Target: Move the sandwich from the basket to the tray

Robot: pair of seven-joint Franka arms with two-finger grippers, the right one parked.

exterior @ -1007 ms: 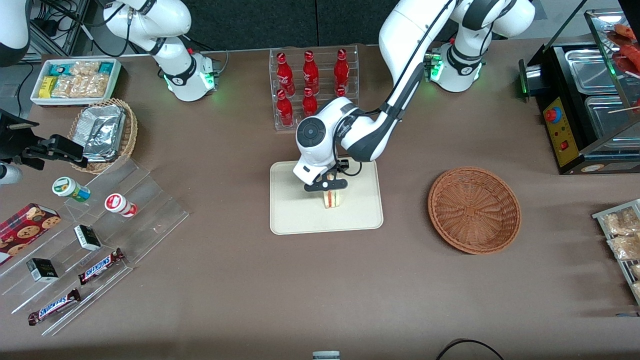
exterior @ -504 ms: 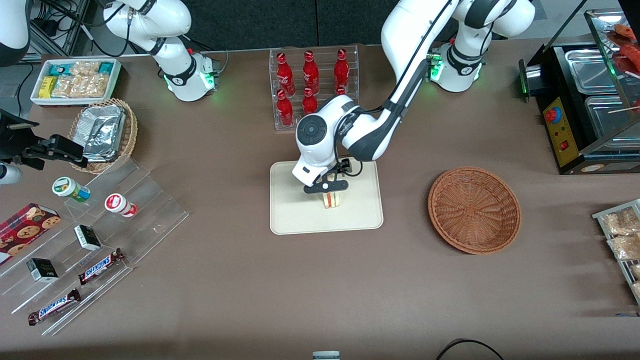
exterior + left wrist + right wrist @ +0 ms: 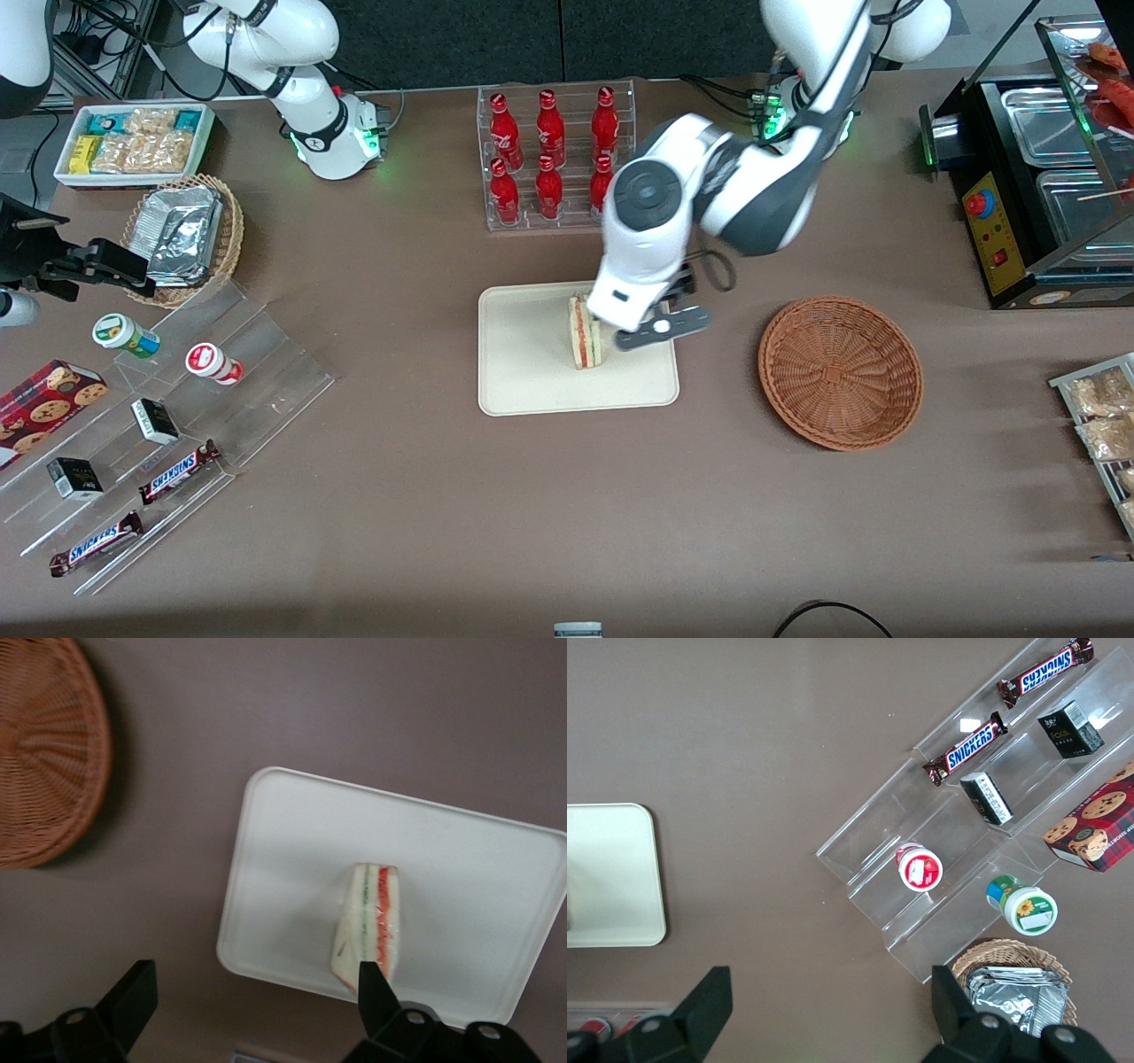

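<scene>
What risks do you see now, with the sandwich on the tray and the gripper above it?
1. The sandwich stands on a narrow edge on the tray; a small bump might tip it.
2. The open gripper hangs above the tray's edge nearest the basket, with one fingertip well above the sandwich, but a careless move down may brush it.

In the front view the left arm's wrist covers one edge of the sandwich [image 3: 585, 332] and part of the tray [image 3: 532, 390] rim beneath the end effector [image 3: 660, 326]. In the left wrist view the basket [image 3: 44, 771] is cut off by the frame edge, and one black finger [image 3: 376, 988] overlaps the sandwich's lower tip.
</scene>
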